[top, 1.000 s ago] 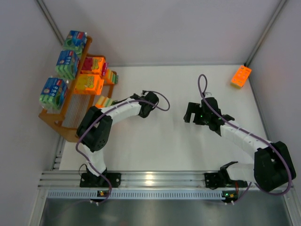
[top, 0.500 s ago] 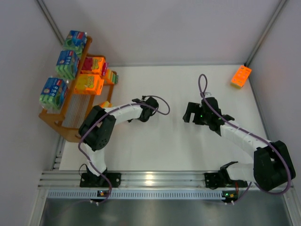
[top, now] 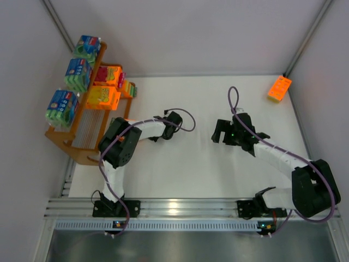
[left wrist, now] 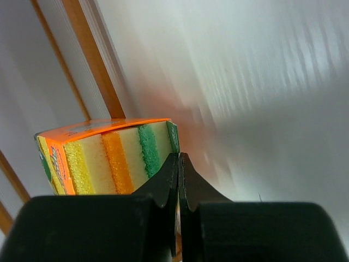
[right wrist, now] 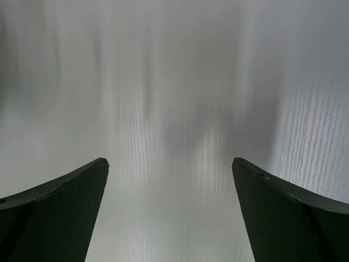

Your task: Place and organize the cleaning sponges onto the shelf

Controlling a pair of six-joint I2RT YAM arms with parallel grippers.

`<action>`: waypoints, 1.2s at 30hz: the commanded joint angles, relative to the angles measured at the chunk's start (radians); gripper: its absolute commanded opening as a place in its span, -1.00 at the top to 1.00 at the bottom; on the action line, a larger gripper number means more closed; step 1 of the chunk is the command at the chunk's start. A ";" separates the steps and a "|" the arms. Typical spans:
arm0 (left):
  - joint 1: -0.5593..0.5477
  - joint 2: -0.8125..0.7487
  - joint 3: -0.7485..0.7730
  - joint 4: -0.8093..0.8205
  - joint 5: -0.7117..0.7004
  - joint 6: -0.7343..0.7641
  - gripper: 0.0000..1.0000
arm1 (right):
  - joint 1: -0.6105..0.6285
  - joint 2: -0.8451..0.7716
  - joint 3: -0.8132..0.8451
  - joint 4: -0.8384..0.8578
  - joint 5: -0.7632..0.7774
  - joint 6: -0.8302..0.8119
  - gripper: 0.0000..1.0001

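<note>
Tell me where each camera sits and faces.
Top external: above, behind the bases; looks down on table, shelf, left arm, right arm.
Left wrist: past the shut left gripper at an orange sponge pack and shelf rails.
Right wrist: down at bare table between the fingers of the open right gripper.
Shared: top and left wrist both show the shelf.

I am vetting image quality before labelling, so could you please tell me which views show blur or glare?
Top external: sharp, with glare on the metal rail. Left wrist: sponge pack in focus, background streaked. Right wrist: table blurred and streaky.
</note>
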State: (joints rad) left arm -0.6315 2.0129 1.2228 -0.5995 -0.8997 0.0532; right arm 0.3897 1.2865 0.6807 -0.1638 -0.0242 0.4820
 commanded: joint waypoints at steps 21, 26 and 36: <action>0.240 0.158 0.268 0.352 0.102 0.329 1.00 | -0.034 0.177 0.106 0.067 -0.046 -0.008 -0.99; 0.276 0.210 0.363 0.353 0.107 0.366 1.00 | -0.043 0.221 0.138 0.060 -0.052 -0.006 -0.99; 0.306 0.282 0.442 0.357 0.119 0.427 1.00 | -0.049 0.280 0.194 0.050 -0.059 0.006 -0.99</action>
State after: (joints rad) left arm -0.3298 2.2684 1.6295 -0.2710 -0.8093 0.4522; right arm 0.3546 1.5532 0.8234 -0.1429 -0.0772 0.4828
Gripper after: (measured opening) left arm 0.017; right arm 0.993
